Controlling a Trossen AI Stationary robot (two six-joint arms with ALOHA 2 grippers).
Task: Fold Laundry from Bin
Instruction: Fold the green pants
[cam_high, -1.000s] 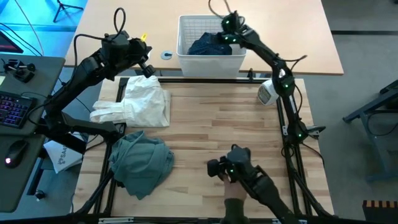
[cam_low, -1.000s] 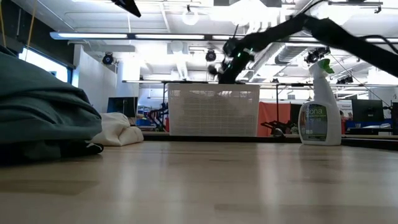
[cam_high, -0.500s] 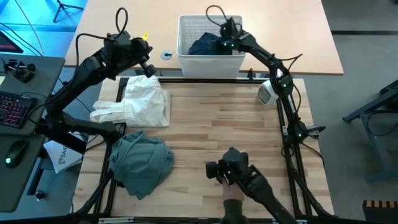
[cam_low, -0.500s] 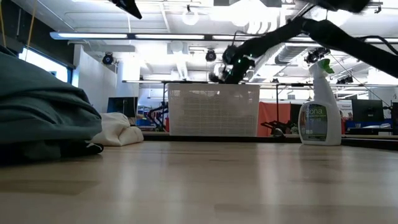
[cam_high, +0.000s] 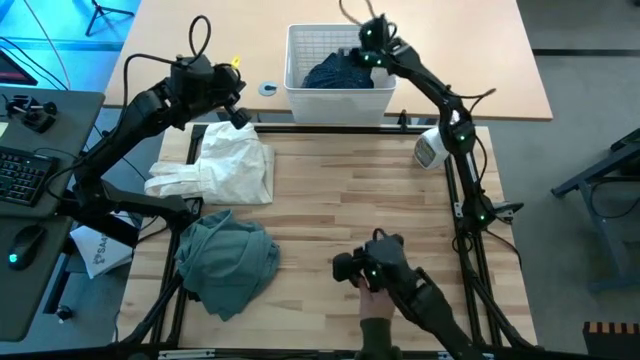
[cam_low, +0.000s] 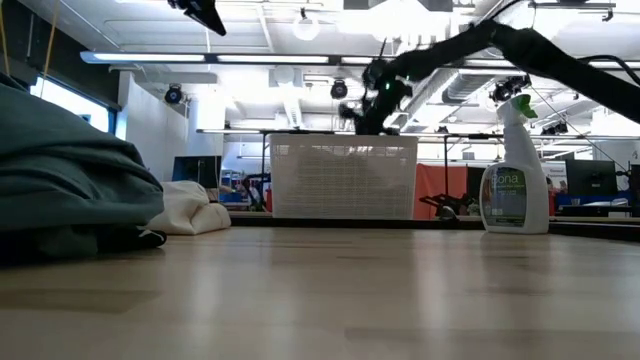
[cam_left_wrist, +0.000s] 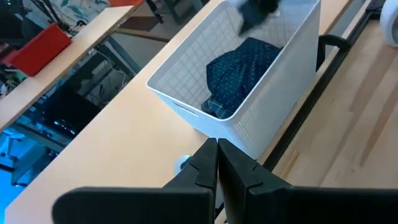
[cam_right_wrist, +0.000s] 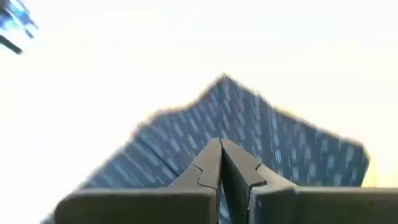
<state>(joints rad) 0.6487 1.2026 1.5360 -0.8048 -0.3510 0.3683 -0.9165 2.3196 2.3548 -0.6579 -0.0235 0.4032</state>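
While seen from above: right gripper (cam_high: 372, 32) hangs over the bin (cam_high: 298, 97) holding navy dotted trousers (cam_high: 335, 72); white cloth (cam_high: 235, 165) and grey-green top (cam_high: 228, 258) lie on the table.
Low view: bin stands at the table's far edge.
Left wrist: fingers (cam_left_wrist: 208, 168) pressed together, empty, pointing toward the bin.
Right wrist: fingers (cam_right_wrist: 211, 165) closed, empty, over the dotted fabric.

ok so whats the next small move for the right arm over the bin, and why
Probably open and reach down to the cloth. The right gripper sits over the bin, and its wrist view shows the fingers shut with the navy dotted garment loose beyond their tips. The cloth looks unpinched, still in the bin. The left gripper waits shut by the white cloth.
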